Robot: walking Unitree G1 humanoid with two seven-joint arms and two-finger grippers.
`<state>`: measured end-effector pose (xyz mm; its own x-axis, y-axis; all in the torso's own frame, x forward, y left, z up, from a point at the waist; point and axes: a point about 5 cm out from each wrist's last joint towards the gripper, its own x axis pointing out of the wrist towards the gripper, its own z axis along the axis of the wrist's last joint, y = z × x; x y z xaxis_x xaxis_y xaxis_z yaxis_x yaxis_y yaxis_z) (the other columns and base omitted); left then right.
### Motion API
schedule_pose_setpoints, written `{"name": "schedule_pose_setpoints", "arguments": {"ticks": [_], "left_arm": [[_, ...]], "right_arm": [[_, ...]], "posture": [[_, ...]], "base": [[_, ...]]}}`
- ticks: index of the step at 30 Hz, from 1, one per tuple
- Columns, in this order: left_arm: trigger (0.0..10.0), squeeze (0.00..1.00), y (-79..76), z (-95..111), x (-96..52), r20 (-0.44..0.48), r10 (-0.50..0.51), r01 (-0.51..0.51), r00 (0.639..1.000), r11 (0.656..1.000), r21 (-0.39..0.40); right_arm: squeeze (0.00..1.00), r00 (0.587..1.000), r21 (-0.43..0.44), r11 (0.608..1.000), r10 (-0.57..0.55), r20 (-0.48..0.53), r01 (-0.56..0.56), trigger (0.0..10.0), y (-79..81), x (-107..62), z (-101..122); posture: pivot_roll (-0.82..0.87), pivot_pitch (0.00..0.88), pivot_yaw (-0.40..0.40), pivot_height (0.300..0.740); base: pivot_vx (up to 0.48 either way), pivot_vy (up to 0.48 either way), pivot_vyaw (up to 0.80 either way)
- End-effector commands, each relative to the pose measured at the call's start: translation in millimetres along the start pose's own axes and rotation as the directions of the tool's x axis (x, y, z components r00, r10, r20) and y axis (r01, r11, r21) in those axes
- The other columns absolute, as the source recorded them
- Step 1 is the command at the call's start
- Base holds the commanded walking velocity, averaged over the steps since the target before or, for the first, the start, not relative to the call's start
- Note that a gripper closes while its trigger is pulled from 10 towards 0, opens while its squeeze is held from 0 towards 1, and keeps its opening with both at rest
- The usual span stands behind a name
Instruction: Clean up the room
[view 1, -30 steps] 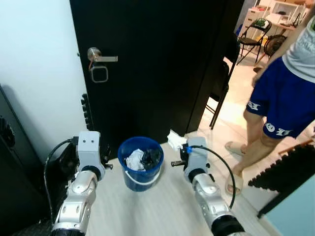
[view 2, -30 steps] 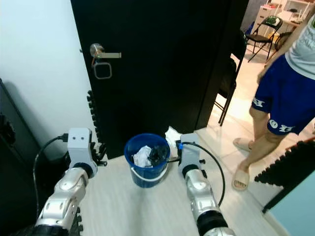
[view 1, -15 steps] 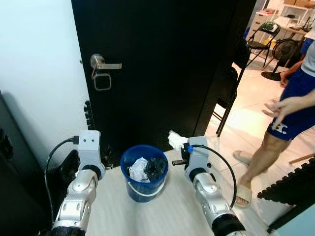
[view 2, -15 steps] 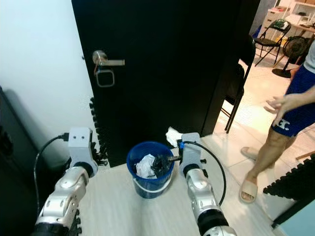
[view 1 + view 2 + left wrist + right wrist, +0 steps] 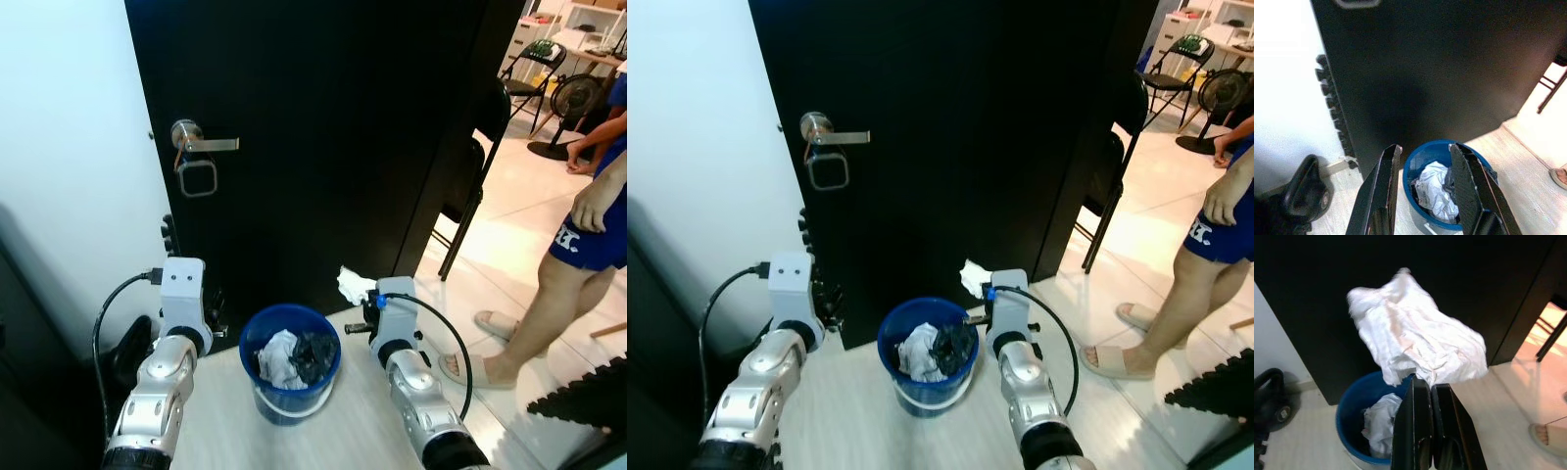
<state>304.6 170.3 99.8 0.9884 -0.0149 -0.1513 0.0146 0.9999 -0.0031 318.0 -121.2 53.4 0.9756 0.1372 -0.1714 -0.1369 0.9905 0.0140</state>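
Two silver arms reach out toward a tall black door (image 5: 323, 127) that takes up most of what stands ahead of both jaws, its silver lever handle (image 5: 201, 144) high above the left one. Beyond the door's edge, past the right arm, a person (image 5: 578, 245) stands on pale tiles in blue shorts and sandals, cut off at the frame above the waist. A black folding chair (image 5: 468, 186) leans just behind the door edge, only partly seen.

Between the two arms, on the light wood floor (image 5: 852, 431), sits a blue bucket (image 5: 290, 362) holding a crumpled white wad and something dark that is hard to make out. The left gripper (image 5: 1422, 164) hangs well above the floor, off to the left of the bucket, its jaws spread moderately apart with nothing between them. The right gripper (image 5: 1422, 382) is beside the bucket's other side, jaws pressed together on a crumpled white tissue (image 5: 1418, 340), which stands up beyond the tips; the head views show the tissue (image 5: 355, 285) raised above the wrist, near the bucket rim rather than over its middle.

Off to the outer side of the left jaws a dark rounded object (image 5: 1303, 188) lies on the floor by the white wall (image 5: 69, 166); I cannot tell what it is.
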Motion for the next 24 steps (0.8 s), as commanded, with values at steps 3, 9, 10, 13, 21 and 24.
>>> {"name": "schedule_pose_setpoints", "arguments": {"ticks": [3, 9, 10, 13, 21, 24], "left_arm": [[10.0, 0.00, 0.8, -4.5, -0.7, -0.025, -0.002, 0.002, 1.000, 1.000, 0.015], [10.0, 0.00, -0.6, -5.1, -1.3, -0.026, -0.008, 0.009, 1.000, 1.000, 0.020], [10.0, 0.00, -0.6, -5.1, -1.3, -0.026, -0.008, 0.009, 1.000, 1.000, 0.020], [10.0, 0.00, -0.3, -5.0, -1.0, -0.027, -0.009, 0.010, 1.000, 1.000, 0.021], [10.0, 0.00, 0.4, -3.9, 0.2, -0.024, -0.015, 0.016, 1.000, 0.999, 0.030], [10.0, 0.00, 0.4, -3.7, 0.0, -0.023, -0.017, 0.017, 1.000, 0.999, 0.030]], "right_arm": [[0.00, 1.000, 0.006, 1.000, -0.002, 0.002, 0.002, 10.0, -1.2, 0.5, 1.2], [0.00, 1.000, 0.003, 1.000, -0.004, 0.000, 0.004, 10.0, -2.8, 0.2, 0.9], [0.00, 1.000, 0.003, 1.000, -0.004, 0.000, 0.004, 10.0, -2.8, 0.2, 0.9], [0.00, 1.000, 0.004, 1.000, -0.005, -0.002, 0.005, 10.0, -2.5, 0.1, 0.4], [0.00, 1.000, 0.008, 1.000, -0.005, -0.003, 0.005, 10.0, 0.1, 0.9, 0.3], [0.00, 1.000, 0.008, 1.000, -0.003, -0.003, 0.003, 10.0, 0.6, 1.2, 0.4]], "posture": [[0.11, 0.000, -0.070, 0.726], [0.11, 0.000, -0.068, 0.726], [0.11, 0.000, -0.068, 0.726], [0.11, 0.000, -0.067, 0.726], [0.11, 0.000, -0.065, 0.726], [0.11, 0.000, -0.066, 0.726]], "base": [[0.342, 0.000, 0.00], [0.342, 0.000, 0.00], [0.341, 0.000, 0.00], [0.341, 0.000, 0.00], [0.341, 0.000, 0.00], [0.341, 0.000, 0.00]]}}
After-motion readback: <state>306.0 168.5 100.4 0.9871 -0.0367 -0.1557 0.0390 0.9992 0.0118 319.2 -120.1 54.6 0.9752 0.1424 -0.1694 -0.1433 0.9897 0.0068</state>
